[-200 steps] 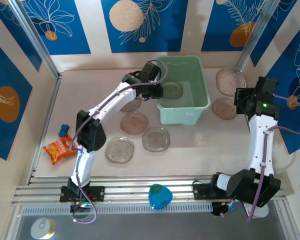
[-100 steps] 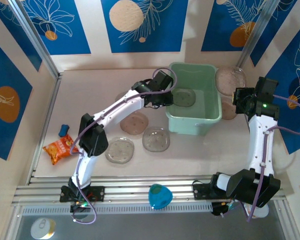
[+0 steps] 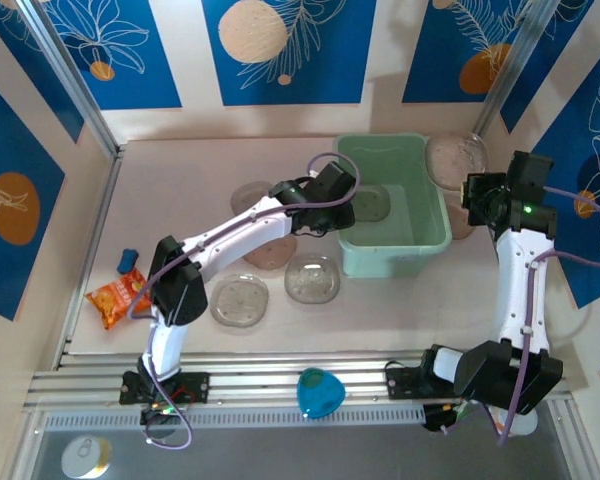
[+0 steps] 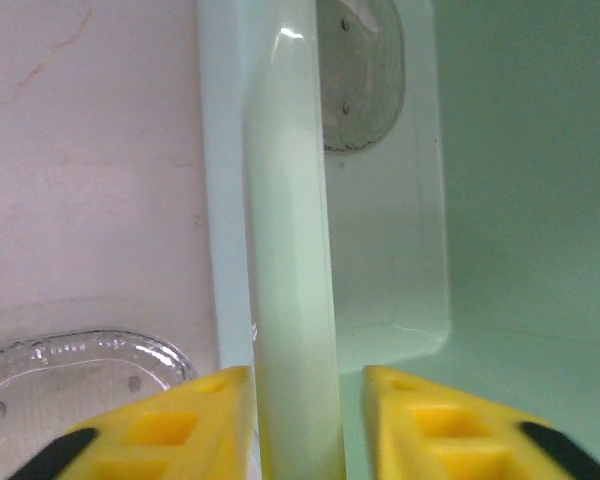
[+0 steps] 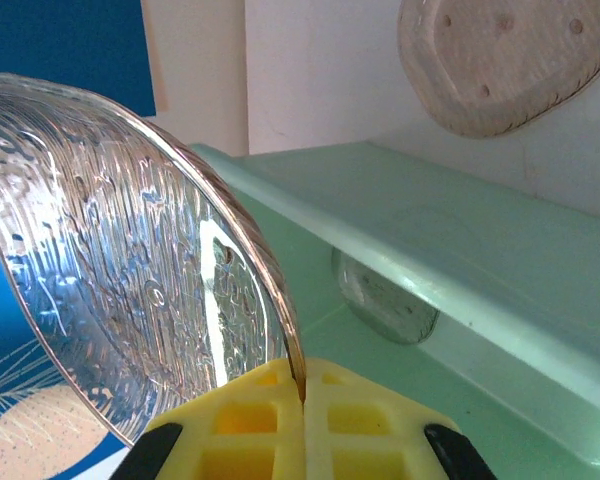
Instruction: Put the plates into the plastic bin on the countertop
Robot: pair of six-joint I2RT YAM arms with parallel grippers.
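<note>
The mint-green plastic bin point(image 3: 417, 238) sits right of centre on the countertop point(image 3: 180, 180), with one greyish plate point(image 3: 370, 203) inside. My left gripper point(image 3: 341, 207) straddles the bin's left wall point(image 4: 290, 250); its yellow fingers point(image 4: 170, 430) are on either side of the rolled rim. The plate inside point(image 4: 360, 80) shows past the rim. My right gripper point(image 3: 474, 201) hangs beside the bin's right rim point(image 5: 430, 250), shut on the edge of a clear ribbed plate point(image 5: 130, 260) held upright. Several plates lie left of and below the bin point(image 3: 312, 278), point(image 3: 239, 300), point(image 3: 270, 250).
A brownish plate point(image 3: 456, 155) lies beside the bin on the right; it also shows from the right wrist point(image 5: 500, 60). An orange packet point(image 3: 118, 297) and a small blue thing point(image 3: 129, 260) lie far left. Metal rails border the near edge point(image 3: 280, 380).
The bin has slid to the right and slightly nearer, together with my left gripper on its wall. The right gripper has stayed almost still with its plate.
</note>
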